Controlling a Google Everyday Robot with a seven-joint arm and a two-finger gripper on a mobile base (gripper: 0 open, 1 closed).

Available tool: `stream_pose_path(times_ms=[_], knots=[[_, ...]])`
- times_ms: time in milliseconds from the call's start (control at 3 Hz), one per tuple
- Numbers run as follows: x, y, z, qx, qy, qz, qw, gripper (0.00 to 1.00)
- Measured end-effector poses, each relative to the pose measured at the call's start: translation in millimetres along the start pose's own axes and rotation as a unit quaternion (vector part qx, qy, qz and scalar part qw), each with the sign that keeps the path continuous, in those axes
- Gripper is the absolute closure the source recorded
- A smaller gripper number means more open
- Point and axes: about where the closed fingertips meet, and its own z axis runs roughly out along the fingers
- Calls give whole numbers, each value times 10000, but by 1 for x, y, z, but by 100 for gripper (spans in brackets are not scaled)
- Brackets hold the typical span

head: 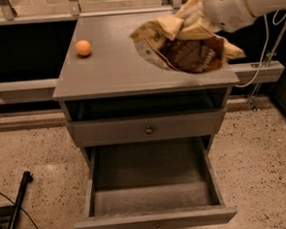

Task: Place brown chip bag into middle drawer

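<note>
The brown chip bag (187, 48) hangs crumpled in the air above the right part of the cabinet top, dark brown with tan-yellow ends. My gripper (194, 17) is at the bag's upper edge, shut on it, with the white arm reaching in from the upper right. The middle drawer (153, 198) is pulled out at the bottom of the cabinet, and its flat grey floor is bare.
A small orange fruit (83, 47) sits on the left part of the grey cabinet top (111, 70). A closed grey drawer front with a round knob (149, 130) lies above the open drawer. A black pole (15, 207) lies on the speckled floor at the lower left.
</note>
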Motion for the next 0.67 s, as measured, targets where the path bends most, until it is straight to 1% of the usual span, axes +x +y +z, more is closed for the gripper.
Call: stream_pose_path(times_ms=[333, 667], knots=[[19, 49, -4, -229, 200, 151, 9994, 100], [54, 110, 44, -548, 206, -135, 9982, 100]])
